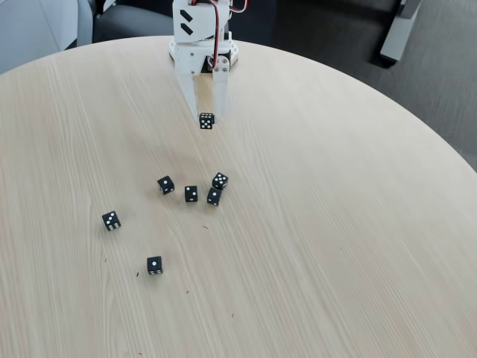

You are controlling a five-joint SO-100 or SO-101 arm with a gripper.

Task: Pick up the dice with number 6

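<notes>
Fixed view of a round, pale wood-grain tabletop carrying seven small black cube dice with white pips. My white two-finger gripper hangs near the far edge of the tabletop, its jaws pointing down and standing slightly apart, with one small black die sitting just at or between their tips. That die's faces look crowded with pips, so I take it to be the dice with number 6, though the pips are too small to count with certainty. Whether my jaws are already pressing its sides or merely straddling it cannot be told from this angle, nor whether it rests on the tabletop or hangs just clear of it. Toward the middle of the tabletop lies a loose cluster of four black dice, well apart from my jaws; two further black dice lie nearer the left edge and the near edge. I judge the step in hand to be the grasp itself. The next move calls for a firm, centred squeeze on opposite faces, then a straight lift, since so small a cube could easily twist out.
</notes>
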